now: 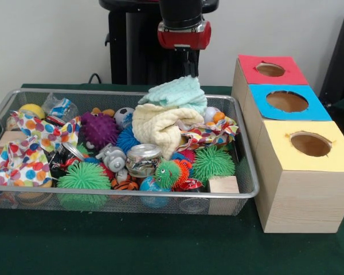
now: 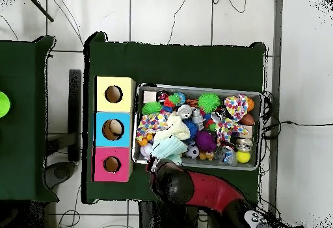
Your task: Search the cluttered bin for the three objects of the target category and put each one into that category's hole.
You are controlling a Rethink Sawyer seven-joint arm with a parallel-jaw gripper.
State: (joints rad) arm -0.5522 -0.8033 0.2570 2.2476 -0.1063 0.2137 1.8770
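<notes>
Front view. The bin (image 1: 247, 193) sits on the green table, packed with spiky balls, patterned cloths, a metal can (image 1: 143, 158) and a wooden block (image 1: 224, 185). The arm hangs above the bin's far rim, and its gripper (image 1: 183, 57) is visible just above a mint cloth (image 1: 176, 93) that lies on a cream cloth (image 1: 160, 127); the fingers are narrow, their tips touching the cloth. One clear bottle (image 1: 60, 106) with blue marks lies in the far corner, at the picture's left (the other two are not visible and are probably buried). Three boxes stand in a row just beside the bin; each has a hole (image 1: 286, 101) in its top, and a short carry from the bin reaches the middle, blue-topped box.

Overhead view. The arm (image 2: 195, 188) reaches from the picture's bottom to the bin rim (image 2: 260, 128) nearest the base, with the gripper over the mint cloth (image 2: 169, 149). The blue box's hole (image 2: 114, 128) shows something pale inside. The cloths probably need shifting to expose further bottles.
</notes>
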